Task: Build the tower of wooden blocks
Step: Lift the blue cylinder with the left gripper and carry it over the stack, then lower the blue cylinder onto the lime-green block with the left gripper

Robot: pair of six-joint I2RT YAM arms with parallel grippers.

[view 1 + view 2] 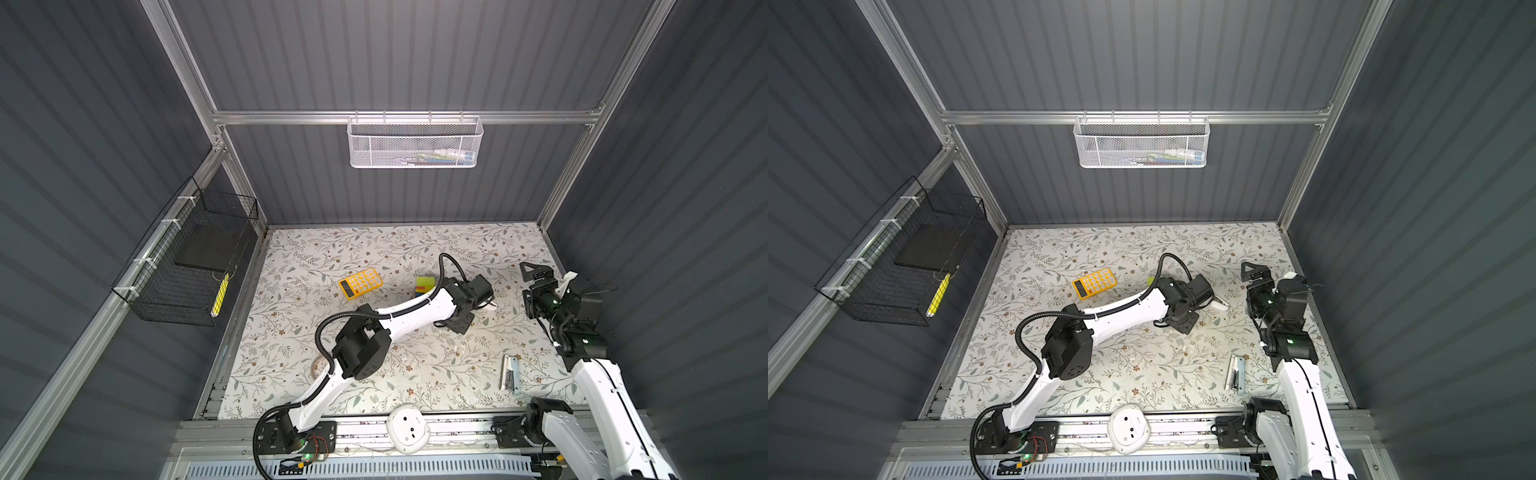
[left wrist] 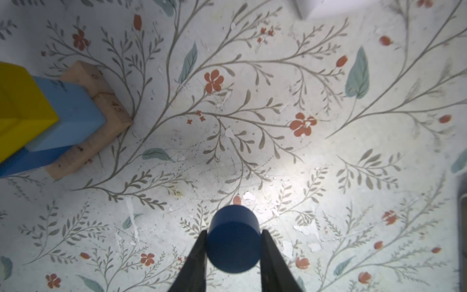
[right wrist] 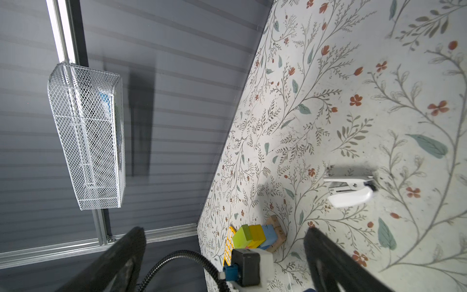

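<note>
On the floral table, the yellow calculator lies left of centre in both top views, just apart from the wood block tower, which stands near the middle with lime and yellow faces on top. The left wrist view shows its base: two tan bars side by side on the table, a light-blue cube and a blue cube resting on them, and a yellow block above those. To the right of the tower, apart from it, the left gripper points down and is clamped on the blue short cylinder, one black finger pressed against each curved side; whether the cylinder touches the table I cannot tell. Further right lies a white stapler-like tool. At the far right the right gripper hangs above the table with its jaws spread wide, holding nothing
</note>
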